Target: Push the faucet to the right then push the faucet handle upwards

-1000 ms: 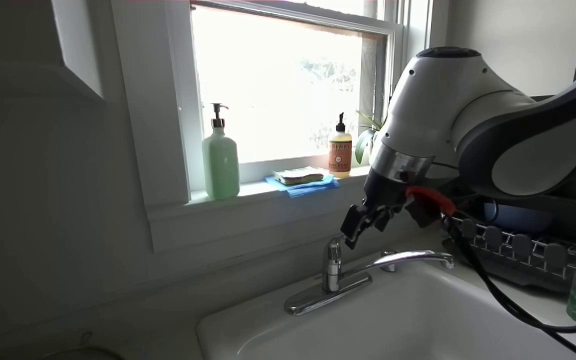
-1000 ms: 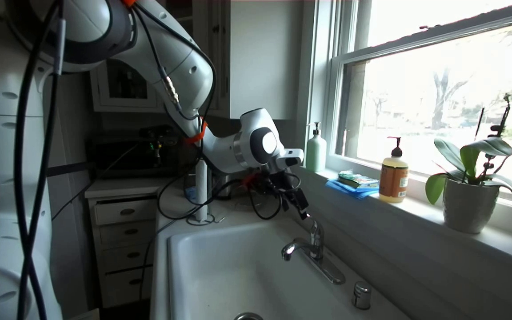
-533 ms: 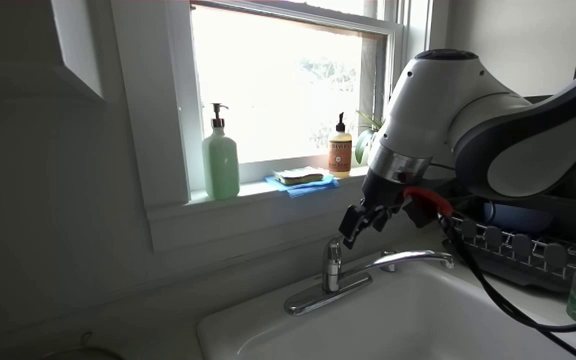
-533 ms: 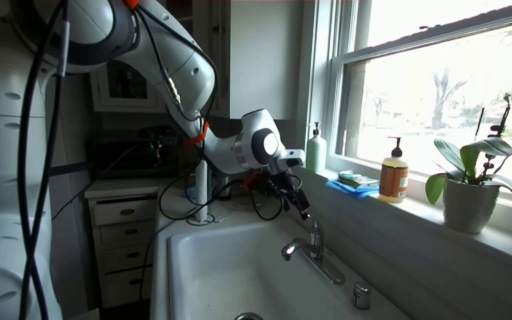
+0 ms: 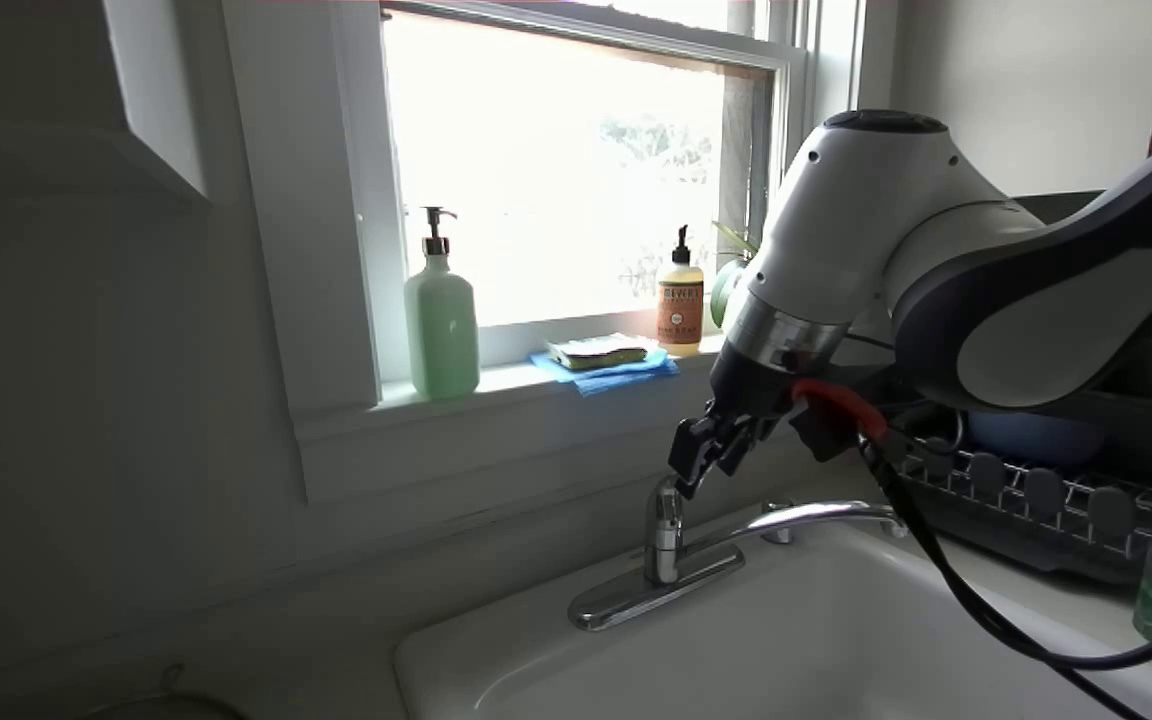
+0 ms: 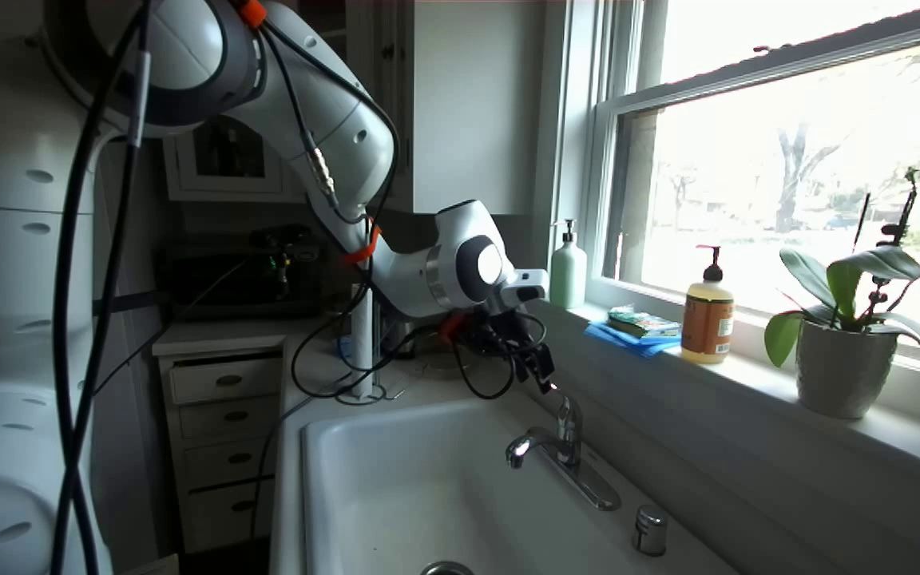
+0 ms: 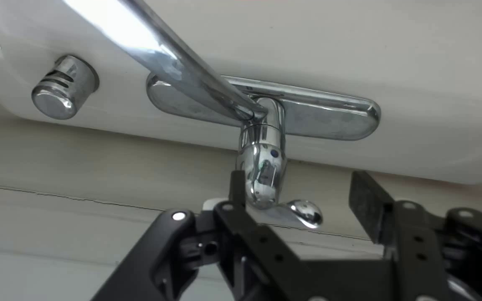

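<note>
The chrome faucet is at the back of the sink, its spout reaching right over the basin in an exterior view; it also shows in an exterior view and in the wrist view. The faucet handle is a short lever with a rounded knob on top of the post. My gripper is open. In the wrist view the knob appears between the two fingers, nearer the left one. In both exterior views the gripper is at the top of the post, partly hiding the handle. Contact cannot be told.
The sink basin lies in front of the faucet. A chrome cap stands beside the base plate. On the sill above are a green pump bottle, a sponge on a blue cloth, and an orange-labelled soap bottle.
In an exterior view the arm and gripper have moved left and slightly down, closer over the top of the post. The faucet has not visibly moved.
</note>
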Action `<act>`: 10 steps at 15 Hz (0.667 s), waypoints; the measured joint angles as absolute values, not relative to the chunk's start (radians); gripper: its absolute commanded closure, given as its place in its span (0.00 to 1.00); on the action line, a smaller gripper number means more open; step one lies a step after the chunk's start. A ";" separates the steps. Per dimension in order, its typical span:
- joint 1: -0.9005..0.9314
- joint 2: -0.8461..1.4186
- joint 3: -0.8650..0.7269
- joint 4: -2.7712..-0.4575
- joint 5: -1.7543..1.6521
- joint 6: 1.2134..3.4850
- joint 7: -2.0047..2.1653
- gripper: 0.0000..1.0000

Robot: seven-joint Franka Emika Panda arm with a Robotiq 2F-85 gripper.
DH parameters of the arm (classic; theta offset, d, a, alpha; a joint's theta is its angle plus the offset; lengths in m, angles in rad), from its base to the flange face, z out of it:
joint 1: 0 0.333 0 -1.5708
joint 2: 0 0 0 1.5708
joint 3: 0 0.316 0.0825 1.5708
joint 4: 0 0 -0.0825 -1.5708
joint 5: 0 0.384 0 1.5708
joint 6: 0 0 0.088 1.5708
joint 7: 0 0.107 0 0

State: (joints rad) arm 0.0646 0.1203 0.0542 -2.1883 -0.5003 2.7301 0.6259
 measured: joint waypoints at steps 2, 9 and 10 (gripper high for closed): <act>0.065 0.126 0.054 -2.184 -0.502 2.746 0.626 0.77; 0.064 0.130 0.049 -2.173 -0.533 2.759 0.627 0.94; 0.064 0.130 0.049 -2.172 -0.540 2.759 0.627 0.94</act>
State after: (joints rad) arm 0.0642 0.1305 0.0490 -2.1716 -0.5396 2.7594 0.6268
